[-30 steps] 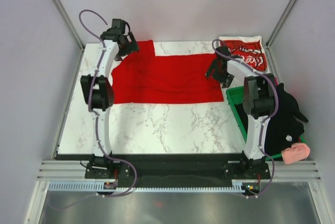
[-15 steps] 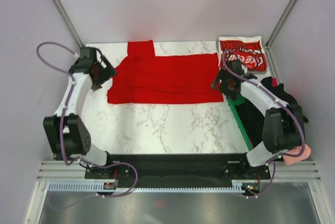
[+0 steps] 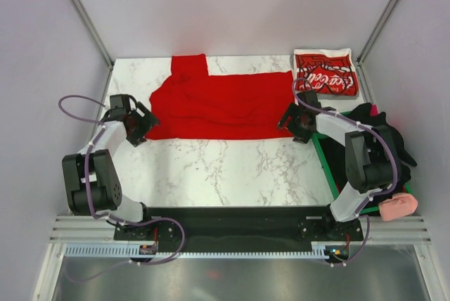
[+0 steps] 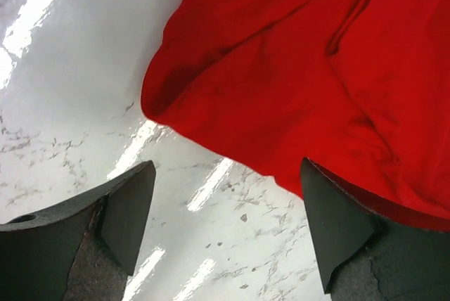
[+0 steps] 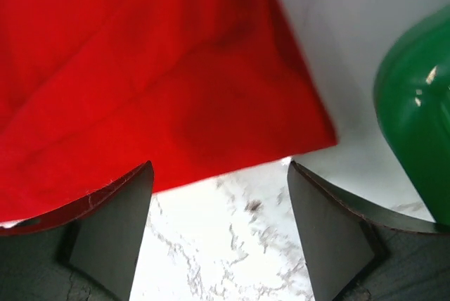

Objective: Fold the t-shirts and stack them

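The plain red t-shirt (image 3: pixel 218 104) lies partly folded across the far half of the marble table. It also shows in the left wrist view (image 4: pixel 316 69) and the right wrist view (image 5: pixel 140 69). The Coca-Cola t-shirt (image 3: pixel 325 73) lies folded at the far right corner. My left gripper (image 3: pixel 138 126) is open and empty, low at the shirt's near left corner (image 4: pixel 228 223). My right gripper (image 3: pixel 297 124) is open and empty, low at the shirt's near right corner (image 5: pixel 221 227).
A green bin (image 3: pixel 321 148) stands at the right edge, close to my right gripper; its rim shows in the right wrist view (image 5: pixel 415 111). Dark clothes (image 3: pixel 383 153) and a pink item (image 3: pixel 396 206) lie in it. Bare marble (image 3: pixel 225 167) spreads in front of the shirt.
Both arms have swung down toward the shirt's near corners. The shirt lies much as before.
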Tool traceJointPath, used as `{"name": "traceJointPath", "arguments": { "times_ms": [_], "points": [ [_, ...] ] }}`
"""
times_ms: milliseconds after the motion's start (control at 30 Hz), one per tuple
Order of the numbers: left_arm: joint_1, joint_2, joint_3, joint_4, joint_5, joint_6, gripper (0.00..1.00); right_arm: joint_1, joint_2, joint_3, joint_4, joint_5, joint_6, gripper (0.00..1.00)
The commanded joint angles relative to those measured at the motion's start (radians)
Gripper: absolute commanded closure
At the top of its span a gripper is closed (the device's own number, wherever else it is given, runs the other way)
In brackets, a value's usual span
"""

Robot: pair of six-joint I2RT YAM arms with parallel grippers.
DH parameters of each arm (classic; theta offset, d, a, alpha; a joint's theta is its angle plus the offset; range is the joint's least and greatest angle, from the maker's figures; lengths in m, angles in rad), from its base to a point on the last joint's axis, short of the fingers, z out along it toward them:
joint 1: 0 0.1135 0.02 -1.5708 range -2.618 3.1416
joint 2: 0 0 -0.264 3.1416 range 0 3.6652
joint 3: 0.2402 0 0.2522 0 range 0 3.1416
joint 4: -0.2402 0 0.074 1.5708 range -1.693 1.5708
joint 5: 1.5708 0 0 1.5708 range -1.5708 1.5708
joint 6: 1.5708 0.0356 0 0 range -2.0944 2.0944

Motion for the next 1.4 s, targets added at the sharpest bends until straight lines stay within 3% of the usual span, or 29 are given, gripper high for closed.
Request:
{"name": "traceJointPath", "arguments": {
  "times_ms": [0,333,533,800,967,1133,1233,1267,1300,1367],
  "points": [
    [0.005,0.029,0.044,0.079,0.013,0.006,0.10,-0.092,0.040,-0.024,0.011,0.062,-0.009,0.14],
    [0.004,0.040,0.000,0.108,-0.065,-0.059,0.12,-0.131,0.020,-0.059,0.024,0.033,-0.017,0.16],
    [0.003,0.008,-0.058,0.160,-0.099,-0.105,0.19,-0.068,-0.014,-0.118,0.057,0.033,0.000,0.26],
    [0.005,0.028,-0.115,0.214,-0.131,-0.158,0.24,-0.060,0.034,-0.115,0.070,0.050,-0.001,0.51],
    [0.003,0.076,-0.124,0.261,-0.120,-0.180,0.31,-0.060,0.038,-0.104,0.066,0.052,-0.014,0.82],
    [-0.002,0.121,-0.117,0.298,-0.145,-0.190,0.38,-0.060,0.044,-0.108,0.067,0.043,-0.024,0.98],
    [-0.009,0.164,-0.091,0.304,-0.158,-0.203,0.51,-0.062,0.051,-0.108,0.066,0.038,-0.034,1.00],
    [-0.011,0.174,-0.086,0.309,-0.155,-0.207,0.71,-0.060,0.051,-0.110,0.067,0.036,-0.034,1.00],
    [-0.015,0.187,-0.081,0.316,-0.151,-0.209,0.83,-0.062,0.051,-0.111,0.067,0.033,-0.034,1.00],
    [-0.032,0.183,-0.078,0.324,-0.146,-0.206,0.98,-0.062,0.054,-0.110,0.067,0.033,-0.035,1.00]
  ]
}}
